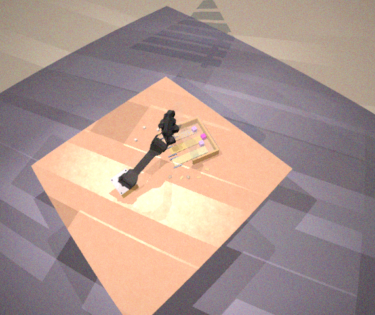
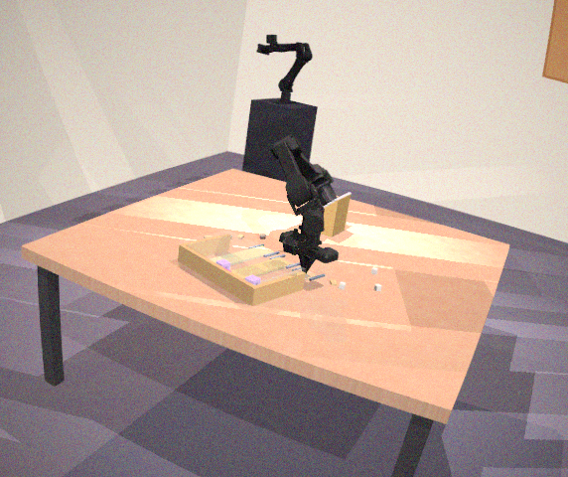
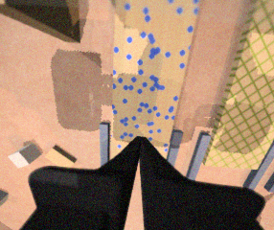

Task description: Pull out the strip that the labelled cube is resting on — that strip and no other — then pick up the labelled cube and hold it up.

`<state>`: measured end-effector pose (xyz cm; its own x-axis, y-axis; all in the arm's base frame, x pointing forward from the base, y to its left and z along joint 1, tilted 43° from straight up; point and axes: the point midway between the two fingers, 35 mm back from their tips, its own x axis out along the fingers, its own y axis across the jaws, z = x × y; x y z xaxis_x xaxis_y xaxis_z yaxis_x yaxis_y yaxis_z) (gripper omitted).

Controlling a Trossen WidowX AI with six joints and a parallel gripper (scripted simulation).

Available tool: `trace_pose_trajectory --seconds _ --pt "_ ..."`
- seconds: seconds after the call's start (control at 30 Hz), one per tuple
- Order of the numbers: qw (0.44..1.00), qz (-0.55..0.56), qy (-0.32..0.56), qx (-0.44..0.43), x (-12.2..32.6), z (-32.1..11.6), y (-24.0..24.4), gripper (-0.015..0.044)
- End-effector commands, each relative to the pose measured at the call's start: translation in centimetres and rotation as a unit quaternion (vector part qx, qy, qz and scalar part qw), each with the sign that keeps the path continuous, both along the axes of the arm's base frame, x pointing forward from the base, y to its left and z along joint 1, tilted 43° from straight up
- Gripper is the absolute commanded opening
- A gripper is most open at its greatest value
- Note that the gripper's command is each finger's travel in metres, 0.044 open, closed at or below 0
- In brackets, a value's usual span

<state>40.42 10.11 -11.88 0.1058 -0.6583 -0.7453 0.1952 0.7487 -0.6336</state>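
Observation:
My gripper (image 2: 305, 269) (image 3: 140, 140) is shut and empty, its tips over the outer end of the blue-dotted strip (image 1: 185, 134) (image 3: 170, 86), between two blue-grey rails. A green cross-hatched strip (image 1: 190, 144) (image 3: 252, 96) lies beside it, and a third, yellowish strip (image 1: 185, 159) lies beyond that. They run into a wooden tray (image 1: 206, 157) (image 2: 213, 275). Two lilac cubes, one (image 1: 194, 128) (image 2: 252, 279) on the dotted strip's side and one (image 1: 201, 143) (image 2: 223, 263) further along, and a magenta cube (image 1: 203, 136) are inside the tray. No label is readable; the wrist view shows no cube.
Blue-grey rails (image 3: 104, 144) (image 3: 199, 155) flank the strip ends. The tray's side wall (image 3: 41, 19) rises at upper left in the wrist view. Small white blocks (image 2: 377, 287) (image 3: 24, 154) and a tan piece (image 3: 60, 155) lie near the gripper. Several small bits lie beyond the tray's other side.

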Motion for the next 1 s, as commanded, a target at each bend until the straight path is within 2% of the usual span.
trace_pose_trajectory --seconds 0.0,0.63,0.97 --pt "1.000 0.002 -0.001 0.000 0.1 -0.1 0.0 0.0000" --pt "1.000 0.002 -0.001 -0.001 0.1 -0.2 -0.1 0.0000" --pt "1.000 0.002 0.000 0.000 -1.3 -0.6 0.0 0.0000"
